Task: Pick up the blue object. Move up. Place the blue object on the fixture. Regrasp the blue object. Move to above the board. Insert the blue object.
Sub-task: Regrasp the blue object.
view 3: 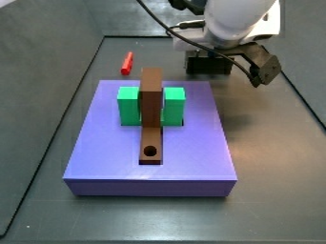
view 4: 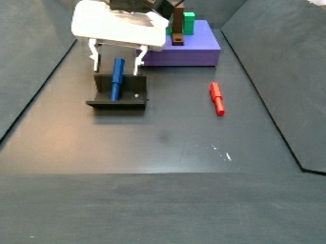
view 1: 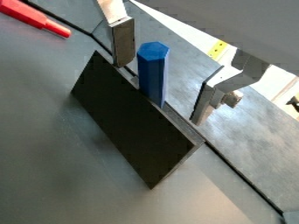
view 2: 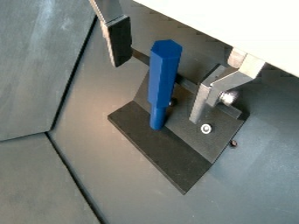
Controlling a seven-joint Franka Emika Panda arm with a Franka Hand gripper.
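The blue object (view 1: 152,74) (view 2: 162,83) stands upright on the fixture (view 1: 135,122) (view 2: 176,153), a dark plate with a raised bracket; it also shows in a side view (view 4: 117,78) on the fixture (view 4: 117,99). My gripper (view 1: 163,77) (view 2: 170,74) (view 4: 117,59) is open around it, one finger on each side, with gaps between the pads and the blue object. In a side view my gripper (view 3: 234,59) hides the blue object and part of the fixture (view 3: 204,65). The purple board (view 3: 152,143) (view 4: 185,50) lies apart from the fixture.
A red peg (view 3: 126,63) (view 4: 216,97) (view 1: 35,19) lies flat on the floor. The board carries two green blocks (view 3: 132,105) and a long brown bar (view 3: 152,119) with a round hole. Black walls edge the work floor.
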